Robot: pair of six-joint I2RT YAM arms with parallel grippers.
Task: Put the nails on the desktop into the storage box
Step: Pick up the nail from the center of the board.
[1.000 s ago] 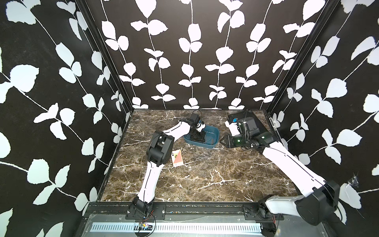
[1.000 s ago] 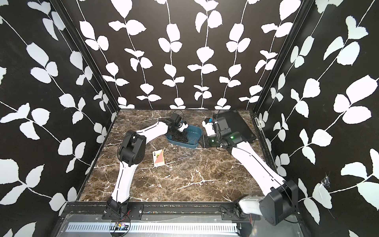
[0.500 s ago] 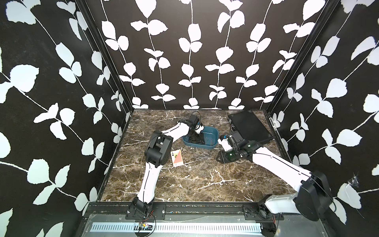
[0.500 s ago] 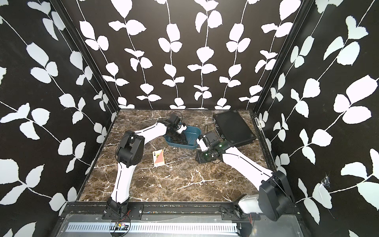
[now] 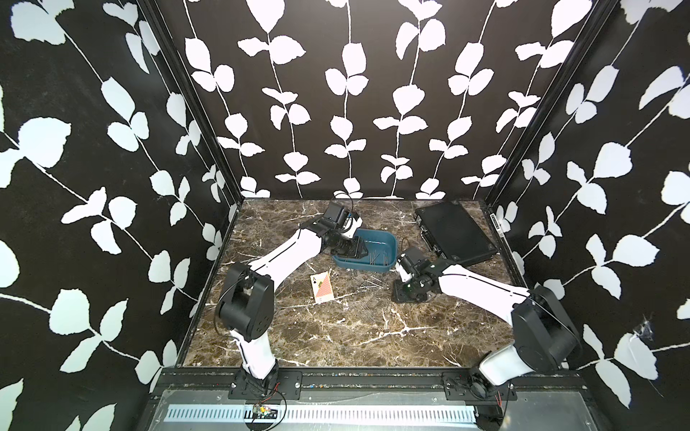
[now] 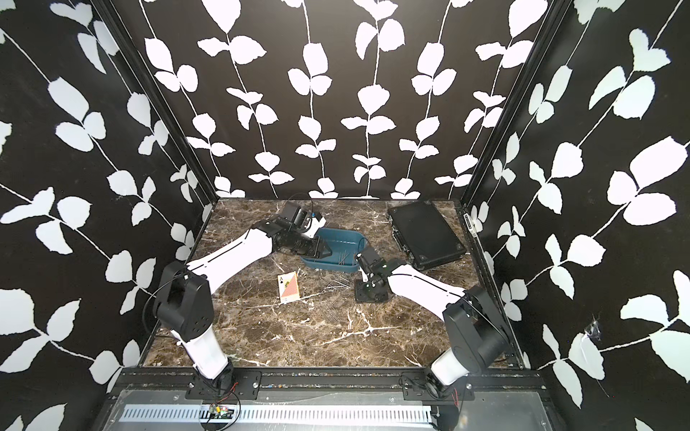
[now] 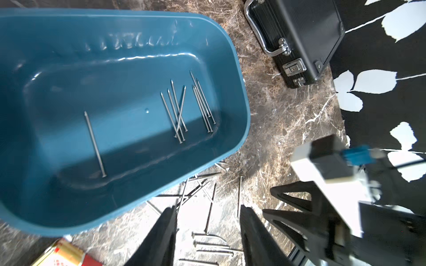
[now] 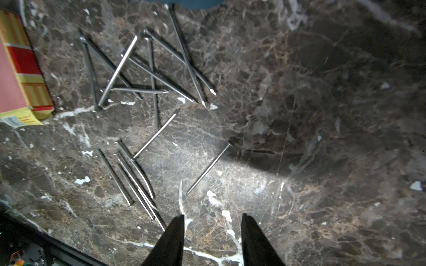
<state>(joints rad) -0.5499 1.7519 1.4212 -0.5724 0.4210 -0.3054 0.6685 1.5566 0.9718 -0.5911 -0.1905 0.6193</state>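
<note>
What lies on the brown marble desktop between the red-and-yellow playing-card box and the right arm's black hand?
Silvery metal nails, scattered on the brown marble desktop; the right wrist view shows them between the red-and-yellow card box and the right hand.

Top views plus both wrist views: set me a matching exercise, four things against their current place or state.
1 storage box
2 black case
3 card pack
4 right gripper

A far right corner of the desktop
B jaws open, empty, beside loose nails
C holds stored nails
D flat, left of the loose nails

Pairs: 1-C, 2-A, 3-D, 4-B
</note>
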